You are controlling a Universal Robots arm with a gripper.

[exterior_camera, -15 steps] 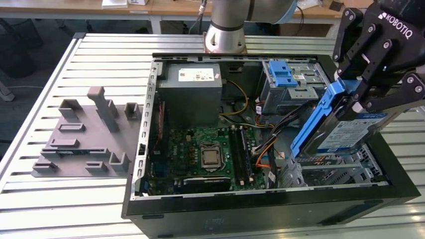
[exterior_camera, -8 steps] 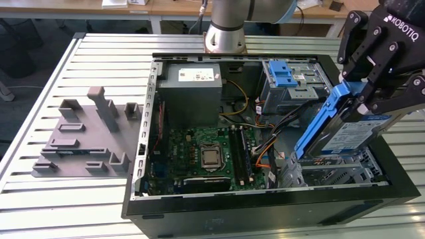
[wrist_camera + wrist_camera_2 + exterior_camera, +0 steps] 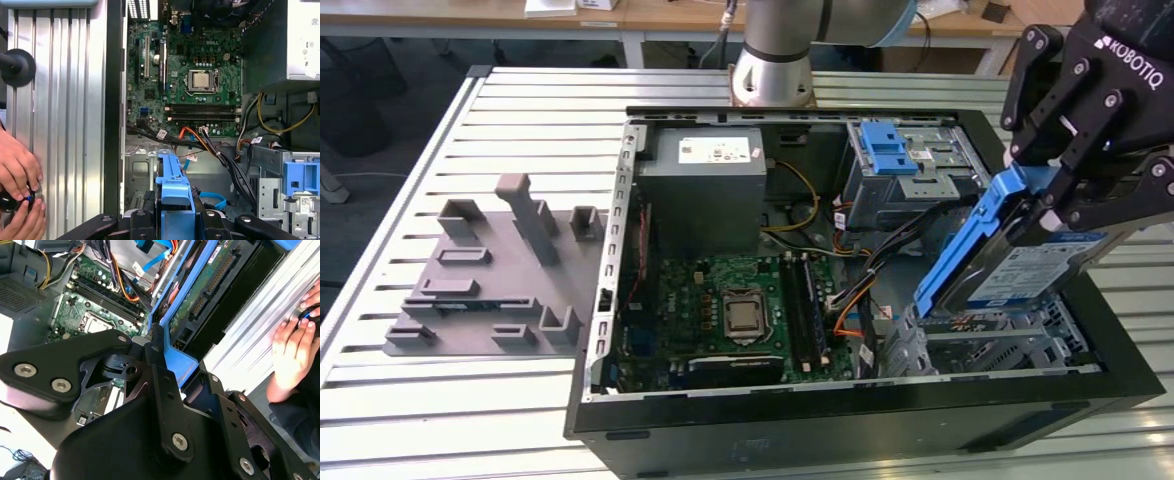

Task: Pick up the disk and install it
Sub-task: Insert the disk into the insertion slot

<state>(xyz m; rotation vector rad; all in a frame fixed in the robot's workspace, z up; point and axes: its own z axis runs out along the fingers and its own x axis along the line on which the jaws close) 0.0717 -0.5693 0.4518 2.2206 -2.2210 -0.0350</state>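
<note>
Gripper (image 3: 1067,205) is closed on the disk (image 3: 1027,275), which I hold tilted, its lower end by the metal bay (image 3: 987,350) inside the open computer case (image 3: 854,420).

The disk (image 3: 1034,270) is a flat silver box with a white and blue sticker. A blue plastic frame (image 3: 961,250) goes round its edge. It is up in the air, pinched tight by the black gripper (image 3: 1074,195). It stands on its edge and leans, with its high end toward 1 o'clock and its low end toward 7 o'clock. In the exterior view it hangs over the open computer case (image 3: 854,425), at the case's 4 o'clock side. In the second wrist view its green board side (image 3: 200,295) shows.
</note>
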